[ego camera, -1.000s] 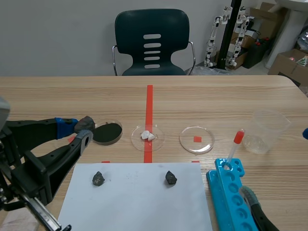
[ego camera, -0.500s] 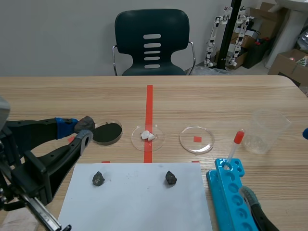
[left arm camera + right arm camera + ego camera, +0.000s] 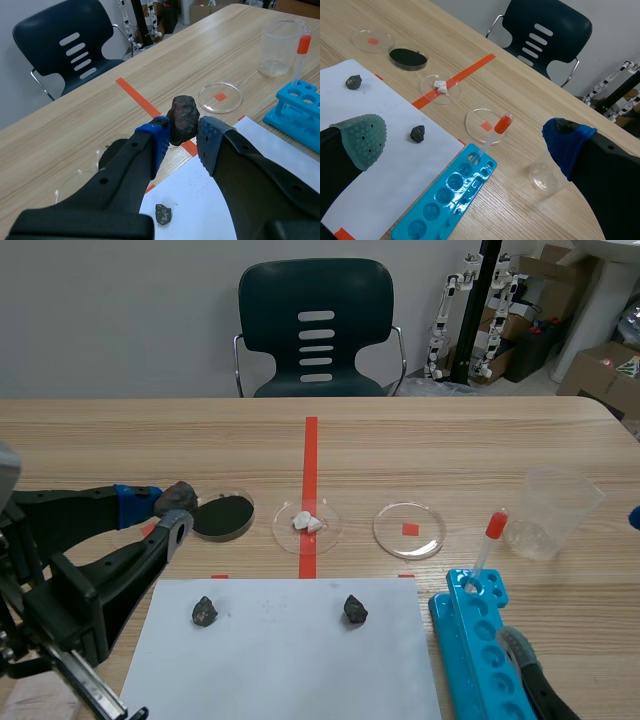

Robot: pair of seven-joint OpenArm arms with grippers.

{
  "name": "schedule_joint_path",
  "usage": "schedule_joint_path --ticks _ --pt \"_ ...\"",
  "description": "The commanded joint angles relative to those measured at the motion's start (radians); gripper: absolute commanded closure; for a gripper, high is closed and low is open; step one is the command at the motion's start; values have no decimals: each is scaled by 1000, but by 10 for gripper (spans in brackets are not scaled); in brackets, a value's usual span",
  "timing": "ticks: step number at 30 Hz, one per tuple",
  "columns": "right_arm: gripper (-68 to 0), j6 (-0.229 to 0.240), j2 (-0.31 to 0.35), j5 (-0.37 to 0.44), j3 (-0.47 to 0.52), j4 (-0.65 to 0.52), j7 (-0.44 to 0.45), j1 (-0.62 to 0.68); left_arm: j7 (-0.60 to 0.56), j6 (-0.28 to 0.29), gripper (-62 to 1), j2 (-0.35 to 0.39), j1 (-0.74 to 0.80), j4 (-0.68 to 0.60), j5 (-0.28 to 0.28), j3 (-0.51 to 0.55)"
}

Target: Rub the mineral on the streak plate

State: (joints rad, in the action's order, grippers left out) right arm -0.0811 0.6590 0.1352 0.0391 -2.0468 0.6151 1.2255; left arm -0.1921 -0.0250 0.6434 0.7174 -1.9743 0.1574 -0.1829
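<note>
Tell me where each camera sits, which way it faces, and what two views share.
Scene view: between the arms, facing across the table toward the chair; the left gripper shows.
Left wrist view: on the left arm, looking forward and down past that gripper, shut on the mineral.
Right wrist view: on the right arm, looking down past the open right gripper at the white sheet.
Shared: all three show the blue rack.

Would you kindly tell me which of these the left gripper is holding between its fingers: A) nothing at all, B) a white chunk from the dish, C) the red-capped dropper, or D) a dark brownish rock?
D: in the left wrist view a dark brownish rock sits pressed between the two fingers of the left gripper.
</note>
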Motion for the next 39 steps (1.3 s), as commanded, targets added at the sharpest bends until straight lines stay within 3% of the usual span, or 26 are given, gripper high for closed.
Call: schedule_joint_path --ticks 1,18,22,31,39 --pt "-679 0 -3 7 5 -21 8 -7 -18 -6 -104 5 -3 -10 6 -8" --pt "-679 0 -3 7 5 -21 7 -7 19 -6 -104 5 -3 -10 6 -5" --pt "-679 0 -3 7 5 -21 -1 -7 142 -6 -104 5 -6 -10 16 -3" --pt "-679 0 -3 7 5 -21 -8 -7 560 -9 -104 -3 -106 -8 142 -1" --pt "-679 0 -3 7 5 -21 -7 -7 866 -16 -104 -74 -203 10 212 63"
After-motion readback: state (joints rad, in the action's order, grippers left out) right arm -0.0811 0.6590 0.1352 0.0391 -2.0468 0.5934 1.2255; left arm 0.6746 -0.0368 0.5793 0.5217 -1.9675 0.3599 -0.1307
